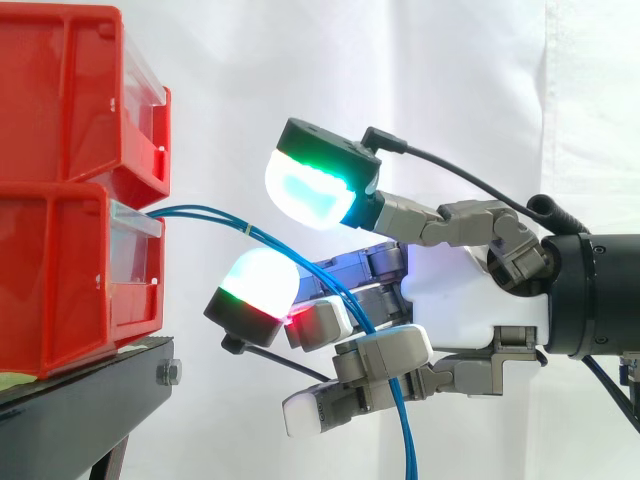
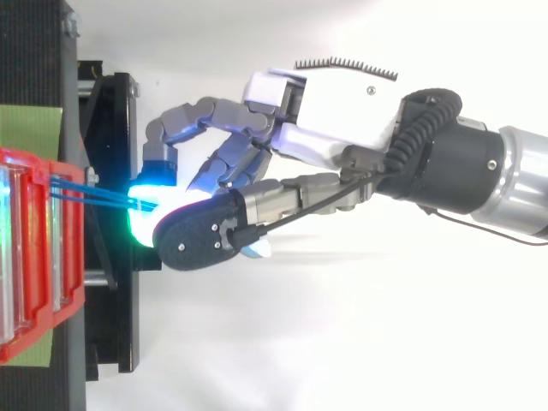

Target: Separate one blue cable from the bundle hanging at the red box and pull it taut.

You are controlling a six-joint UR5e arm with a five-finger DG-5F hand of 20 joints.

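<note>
Thin blue cables (image 1: 200, 212) come out of the lower red bin (image 1: 60, 290) and arc right and down in a slack curve. They run among the fingers of my hand (image 1: 440, 300), which reaches in from the right. The thumb pad (image 1: 310, 185), glowing green and white, hovers above the cables with a clear gap. A white-and-red glowing fingertip (image 1: 255, 285) sits just under them. Lower down, the cables pass in front of one finger and behind another, then hang down. From above, the cables (image 2: 94, 195) lead from the bin (image 2: 34, 257) into the glow at the fingertips of the hand (image 2: 342, 103).
A second red bin (image 1: 70, 90) is stacked on the lower one. Both rest on a black stand (image 1: 80, 400) at the left. A white curtain hangs behind, and there is free room below and to the right of the stand.
</note>
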